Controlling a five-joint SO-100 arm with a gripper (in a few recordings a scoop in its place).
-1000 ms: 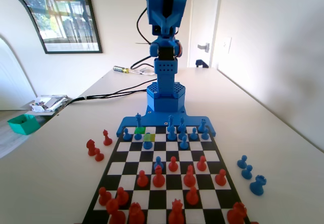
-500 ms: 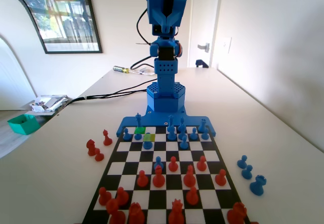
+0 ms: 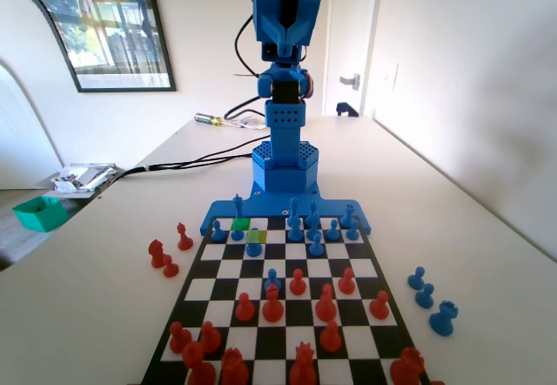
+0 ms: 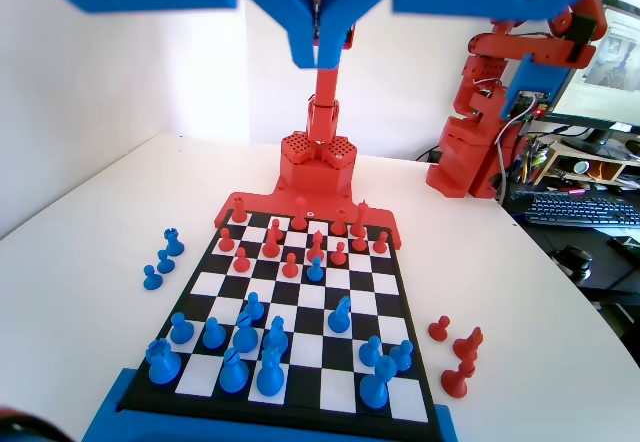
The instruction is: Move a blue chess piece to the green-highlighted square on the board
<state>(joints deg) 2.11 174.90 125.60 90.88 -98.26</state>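
The board (image 3: 228,267) (image 4: 390,284) lies in front of the blue arm. Its green-highlighted square (image 3: 243,224) is in the far row, second from the left in the fixed view. A slender pointed blue chess piece (image 3: 238,204) (image 4: 373,384) stands at that square's far edge; I cannot tell whether its foot is on the square or on the base rim. My gripper (image 3: 283,10) (image 4: 317,47) is held high above the arm's base, far from all pieces, jaws shut with nothing between them.
A duller yellow-green square (image 3: 258,236) is partly covered by another blue piece (image 3: 253,245). Red pieces (image 3: 272,305) crowd the near half of the board. Loose red pieces (image 3: 163,258) lie off its left side, loose blue ones (image 3: 426,295) off its right. A green tray (image 3: 39,213) sits far left.
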